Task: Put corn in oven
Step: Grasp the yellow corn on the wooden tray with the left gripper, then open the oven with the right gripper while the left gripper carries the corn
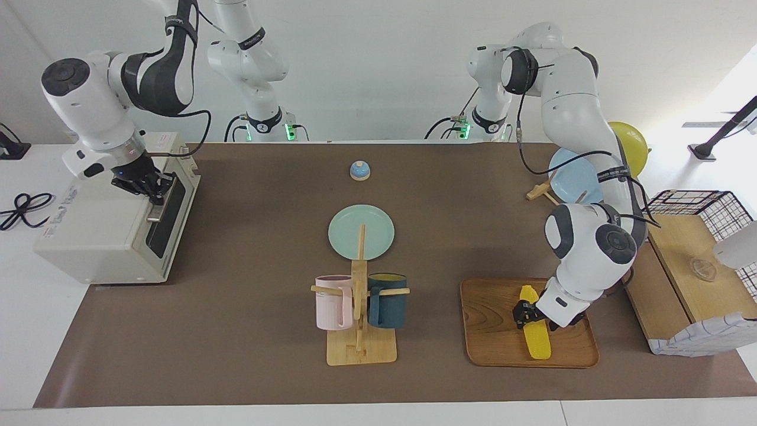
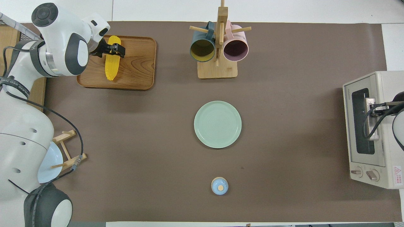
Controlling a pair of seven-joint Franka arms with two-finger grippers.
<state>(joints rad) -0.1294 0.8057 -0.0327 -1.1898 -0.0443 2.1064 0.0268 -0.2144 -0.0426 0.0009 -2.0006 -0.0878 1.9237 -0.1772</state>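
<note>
The yellow corn (image 1: 537,338) (image 2: 111,67) lies along a wooden tray (image 1: 491,337) (image 2: 139,69) toward the left arm's end of the table. My left gripper (image 1: 528,312) (image 2: 113,51) is down on the cob's upper half, one finger on each side, starting to close on it. The cob still rests on the tray. The cream-white oven (image 1: 100,236) (image 2: 385,88) stands at the right arm's end, its dark glass door closed. My right gripper (image 1: 155,195) (image 2: 372,108) is shut at the door's silver handle (image 1: 158,208) (image 2: 370,126); I cannot tell whether it holds the bar.
A wooden mug rack (image 1: 359,349) with a pink and a dark blue mug stands mid-table. Nearer the robots lie a green plate (image 1: 361,231) and a small blue bell (image 1: 359,170). A blue plate on a stand (image 1: 576,174) and a wire-and-wood box (image 1: 692,278) flank the tray.
</note>
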